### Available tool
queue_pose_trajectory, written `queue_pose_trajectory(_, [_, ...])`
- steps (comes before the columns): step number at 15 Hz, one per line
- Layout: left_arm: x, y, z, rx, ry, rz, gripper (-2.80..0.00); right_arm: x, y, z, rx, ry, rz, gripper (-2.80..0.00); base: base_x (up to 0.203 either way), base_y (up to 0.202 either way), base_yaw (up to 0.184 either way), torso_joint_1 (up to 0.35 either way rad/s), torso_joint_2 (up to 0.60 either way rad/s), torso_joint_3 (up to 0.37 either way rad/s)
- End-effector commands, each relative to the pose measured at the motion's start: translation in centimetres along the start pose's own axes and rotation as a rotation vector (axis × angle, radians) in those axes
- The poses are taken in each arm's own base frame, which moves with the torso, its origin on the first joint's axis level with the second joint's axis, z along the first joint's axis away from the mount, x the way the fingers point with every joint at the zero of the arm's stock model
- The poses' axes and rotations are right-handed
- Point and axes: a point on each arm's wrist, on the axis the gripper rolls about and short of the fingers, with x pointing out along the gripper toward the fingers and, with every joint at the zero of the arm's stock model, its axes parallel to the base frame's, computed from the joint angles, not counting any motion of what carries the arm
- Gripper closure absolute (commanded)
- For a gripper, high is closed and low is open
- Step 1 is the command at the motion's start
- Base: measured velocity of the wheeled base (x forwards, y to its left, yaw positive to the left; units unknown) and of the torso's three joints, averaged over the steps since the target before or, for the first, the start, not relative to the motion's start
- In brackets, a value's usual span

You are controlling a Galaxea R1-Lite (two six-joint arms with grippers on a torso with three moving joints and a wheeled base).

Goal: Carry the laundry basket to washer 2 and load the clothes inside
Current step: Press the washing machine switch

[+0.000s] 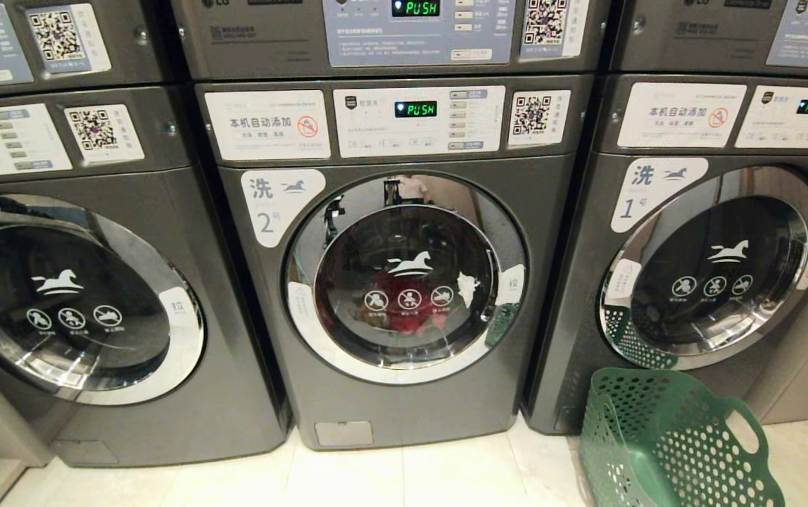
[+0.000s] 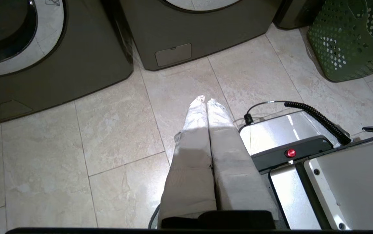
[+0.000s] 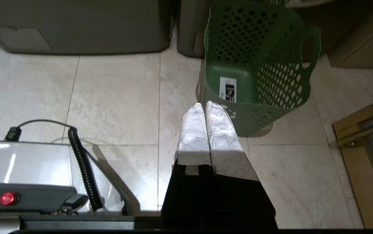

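Washer 2 (image 1: 404,282) standing in the middle of a row of three grey front-loaders, door shut. Red cloth (image 1: 404,310) and a white scrap (image 1: 467,287) showing behind its glass, down in the drum. Label with a horse and the numeral 2 (image 1: 279,204) sitting at the upper left corner of the door ring. Display above (image 1: 416,109) reading PUSH in green.

Washer 1 (image 1: 714,274) standing just beside it on the right; a third grey washer (image 1: 73,303) on the left, numeral not visible.

Laundry basket (image 1: 671,443) resting on the pale floor tiles (image 1: 404,479) in front of washer 1, at its lower left corner, upright, mouth facing up. No garments showing inside it in the right wrist view; only a white sticker (image 3: 228,89) on the inner bottom.

Neither arm appearing in the head view.

Left gripper (image 2: 206,101) hanging low over the floor tiles in front of washer 2, fingers pressed together, grasping nothing. Robot base with a red button (image 2: 290,152) and a coiled black cable (image 2: 316,120) lying just beside it.

Right gripper (image 3: 205,104) pointing down at the floor, tips near the basket's front rim, clenched and empty.

A wooden door frame (image 3: 365,136) standing off to the basket's right.
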Motion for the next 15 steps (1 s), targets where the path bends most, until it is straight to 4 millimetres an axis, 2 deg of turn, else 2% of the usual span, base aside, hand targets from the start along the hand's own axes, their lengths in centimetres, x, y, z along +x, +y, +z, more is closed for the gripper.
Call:
queue_pose_trajectory(1, [0.1, 0.1, -1.1, 0.002, 0.014, 0.002, 0.00, -0.9, 0.1, -0.6, -0.016, -0.118, 0.009, 0.00, 0.000, 0.000, 0.000, 0.000, 0.00, 0.000])
queue_pose_trajectory(4, [0.1, 0.2, -4.1, 0.002, 0.026, 0.008, 0.00, -2.2, 0.1, -1.8, -0.044, -0.343, 0.043, 0.00, 0.000, 0.000, 0.000, 0.000, 0.00, 0.000])
queue_pose_trajectory(10, [-0.4, -1.3, -6.9, -0.253, 0.116, 0.258, 0.00, -2.4, 0.1, -1.9, -0.046, -0.371, 0.056, 0.00, 0.000, 0.000, 0.000, 0.000, 0.00, 0.000])
queue_pose_trajectory(12, [-0.3, -2.4, -8.7, -0.328, 0.062, 0.316, 0.00, -2.4, 0.1, -1.9, -0.045, -0.373, 0.056, 0.00, 0.000, 0.000, 0.000, 0.000, 0.00, 0.000])
queue_pose_trajectory(13, [0.5, -2.5, -9.6, -0.319, 0.015, 0.307, 0.00, -2.3, 0.1, -1.9, -0.043, -0.373, 0.057, 0.00, 0.000, 0.000, 0.000, 0.000, 0.00, 0.000])
queue_pose_trajectory(15, [2.7, -1.7, -9.0, -0.221, -0.191, 0.313, 0.00, -2.3, 0.1, -2.0, -0.033, -0.370, 0.046, 0.00, 0.000, 0.000, 0.000, 0.000, 0.00, 0.000])
